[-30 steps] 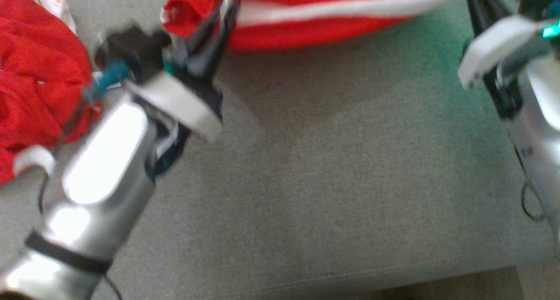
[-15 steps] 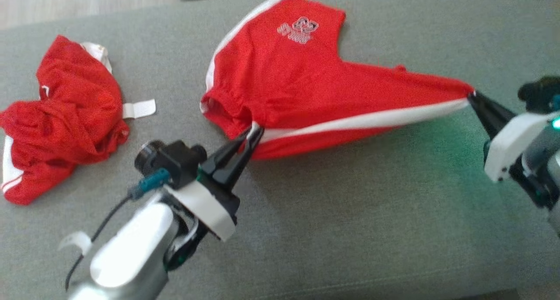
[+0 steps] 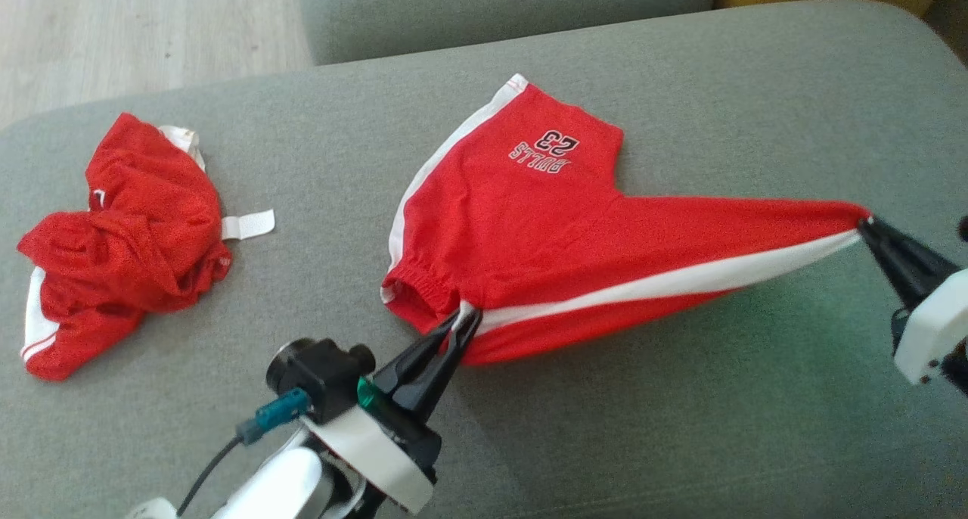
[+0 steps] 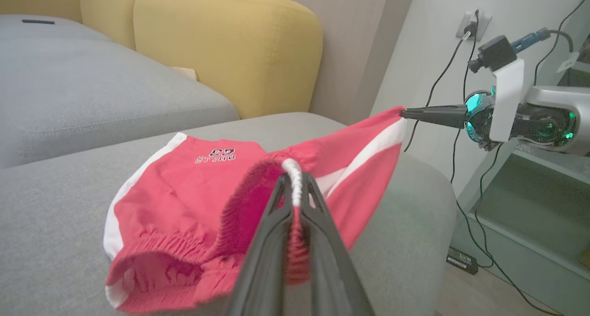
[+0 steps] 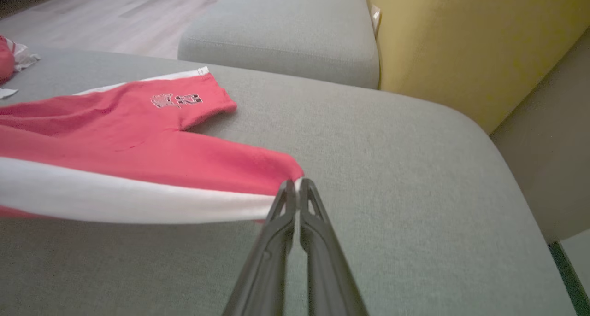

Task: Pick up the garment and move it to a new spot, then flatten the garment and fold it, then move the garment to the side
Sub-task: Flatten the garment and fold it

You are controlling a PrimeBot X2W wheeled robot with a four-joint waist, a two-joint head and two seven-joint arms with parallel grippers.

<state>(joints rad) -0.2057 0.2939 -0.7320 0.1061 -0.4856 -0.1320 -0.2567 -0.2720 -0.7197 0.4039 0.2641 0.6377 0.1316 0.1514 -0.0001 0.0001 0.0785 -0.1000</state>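
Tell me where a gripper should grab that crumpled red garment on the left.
Probably a raised fold on top of the crumpled red garment, coming down from above: it sits bunched in a mound on the cushion, while its white tab lies flat, harder to pinch.

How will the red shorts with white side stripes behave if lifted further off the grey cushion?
Probably floppy: the red shorts with white side stripes drape between the left gripper and right gripper, one leg resting on the grey cushion. Likely light: narrow jaws hold the stretched span. Might slip: each grip pinches only a small edge.
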